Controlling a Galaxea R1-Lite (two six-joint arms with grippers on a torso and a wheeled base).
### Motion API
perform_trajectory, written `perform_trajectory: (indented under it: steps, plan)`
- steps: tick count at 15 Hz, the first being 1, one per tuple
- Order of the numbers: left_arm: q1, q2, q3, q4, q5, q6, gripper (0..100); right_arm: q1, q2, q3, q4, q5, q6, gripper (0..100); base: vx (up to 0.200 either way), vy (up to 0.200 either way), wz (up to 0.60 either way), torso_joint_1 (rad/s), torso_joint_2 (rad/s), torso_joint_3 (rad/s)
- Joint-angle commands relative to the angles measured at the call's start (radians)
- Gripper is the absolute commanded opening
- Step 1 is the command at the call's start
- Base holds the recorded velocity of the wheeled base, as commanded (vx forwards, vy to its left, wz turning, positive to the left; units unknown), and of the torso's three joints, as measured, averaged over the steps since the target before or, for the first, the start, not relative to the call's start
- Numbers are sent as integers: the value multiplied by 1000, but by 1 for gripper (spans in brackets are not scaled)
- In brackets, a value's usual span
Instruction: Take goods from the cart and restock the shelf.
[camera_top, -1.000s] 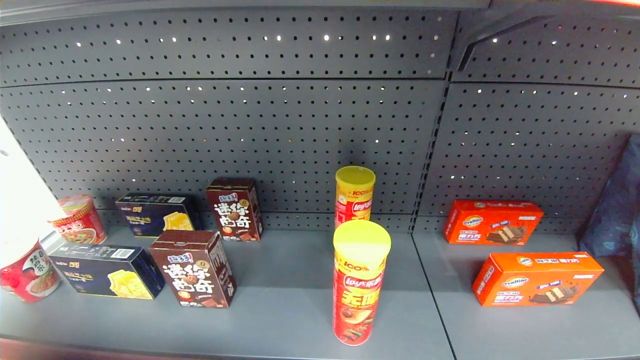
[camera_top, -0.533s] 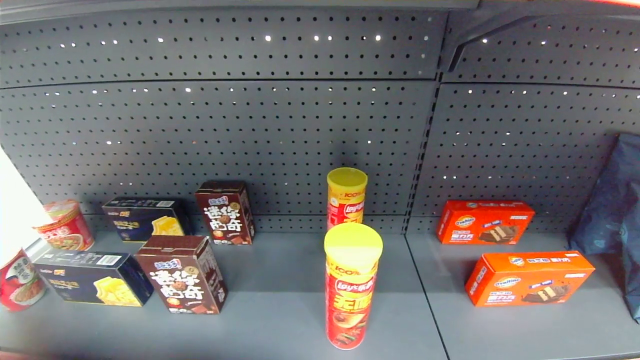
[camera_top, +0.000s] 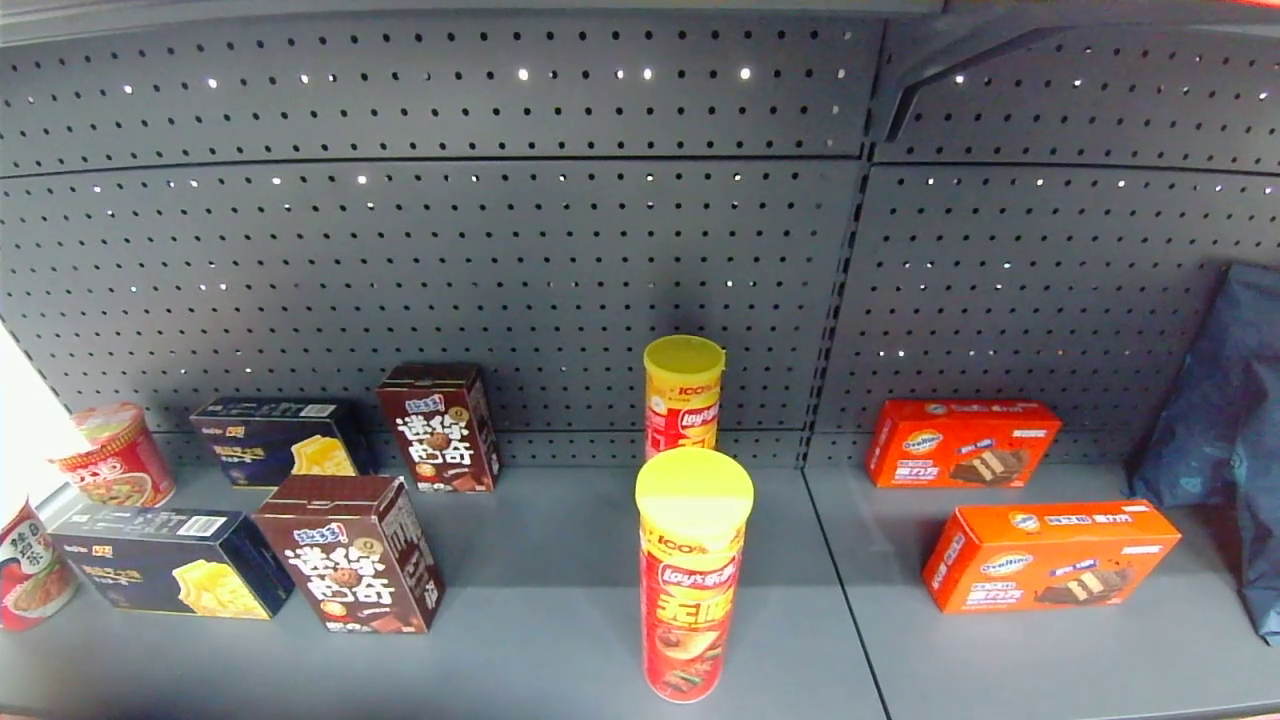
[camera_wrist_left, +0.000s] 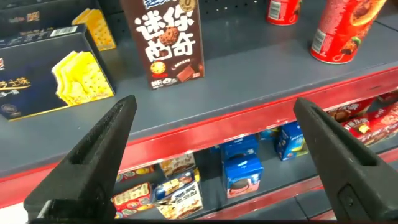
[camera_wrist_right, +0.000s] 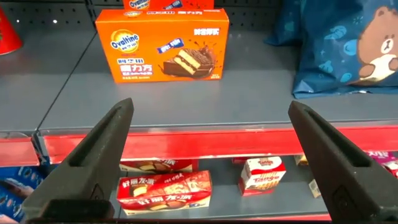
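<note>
The grey shelf holds two red chip cans with yellow lids, two brown cookie boxes, two dark blue cracker boxes, two orange cake boxes and red noodle cups at the far left. My left gripper hangs open and empty in front of the shelf edge, facing a brown cookie box and a dark blue box. My right gripper is open and empty too, in front of an orange cake box.
A dark blue bag with a bear print lies at the shelf's right end. A red strip runs along the shelf front. A lower shelf below holds more boxed goods. Free room lies between the cookie boxes and the cans.
The whole head picture has shifted a little to the left, so the camera has moved. Nothing on the shelf has changed place.
</note>
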Motion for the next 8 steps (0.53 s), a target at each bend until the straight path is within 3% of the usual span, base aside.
perform_trajectory:
  steps: [1,8]
  plan:
    - [1,6,0,0,0,-1,100,1,5,0,0,7,-1,100,0,0,0,0,0,0]
    - [1,6,0,0,-1,-1,100,1,5,0,0,17,-17,100,0,0,0,0,0,0]
